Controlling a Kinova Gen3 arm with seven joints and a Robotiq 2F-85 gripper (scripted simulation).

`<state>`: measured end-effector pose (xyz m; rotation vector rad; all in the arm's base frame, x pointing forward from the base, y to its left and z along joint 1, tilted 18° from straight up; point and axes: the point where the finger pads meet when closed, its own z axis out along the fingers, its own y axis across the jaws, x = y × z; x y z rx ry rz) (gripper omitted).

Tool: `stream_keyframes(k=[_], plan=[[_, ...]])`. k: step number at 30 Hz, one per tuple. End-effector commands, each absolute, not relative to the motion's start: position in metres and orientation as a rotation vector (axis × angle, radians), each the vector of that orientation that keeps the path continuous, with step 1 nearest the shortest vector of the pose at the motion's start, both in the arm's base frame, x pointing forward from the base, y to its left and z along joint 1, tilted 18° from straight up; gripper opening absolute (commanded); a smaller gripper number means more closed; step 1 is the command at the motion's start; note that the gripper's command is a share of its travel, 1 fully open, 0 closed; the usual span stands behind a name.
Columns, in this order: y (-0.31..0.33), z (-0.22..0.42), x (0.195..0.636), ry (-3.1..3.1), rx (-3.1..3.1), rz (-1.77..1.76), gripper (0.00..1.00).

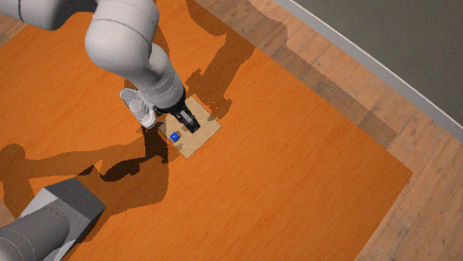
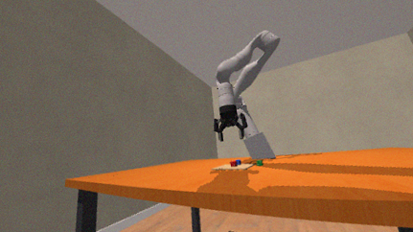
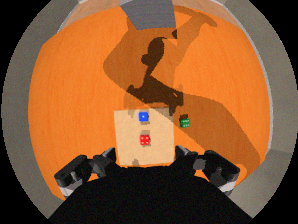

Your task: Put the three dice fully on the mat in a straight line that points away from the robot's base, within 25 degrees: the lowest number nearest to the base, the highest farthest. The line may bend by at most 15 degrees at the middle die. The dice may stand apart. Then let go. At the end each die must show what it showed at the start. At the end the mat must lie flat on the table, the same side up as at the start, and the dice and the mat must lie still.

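Note:
A small tan mat (image 3: 144, 132) lies flat on the orange table; it also shows in the top view (image 1: 190, 127) and the exterior view (image 2: 232, 167). A blue die (image 3: 143, 117) and a red die (image 3: 144, 140) stand on the mat, the blue one nearer the robot's base (image 3: 148, 8). The blue die also shows in the top view (image 1: 174, 136). A green die (image 3: 185, 121) (image 2: 259, 162) stands on the table just beside the mat, off it. My gripper (image 2: 230, 133) is open and empty, hanging high above the mat. In the top view the arm hides the red and green dice.
The robot's grey base block (image 1: 65, 207) stands on the table at one end. The arm (image 1: 134, 60) throws dark shadows across the table top beside the mat. The table edge (image 1: 406, 177) lies far from the mat.

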<state>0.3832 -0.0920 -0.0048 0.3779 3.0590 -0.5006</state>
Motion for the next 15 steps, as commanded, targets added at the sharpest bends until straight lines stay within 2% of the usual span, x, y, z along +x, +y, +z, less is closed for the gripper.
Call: stream_keyframes(k=[1,15], plan=[[-0.091,-0.005,0.384,3.054,0.393,-0.500,1.00],[-0.080,-0.010,0.384,2.988,0.639,-0.491,1.00]])
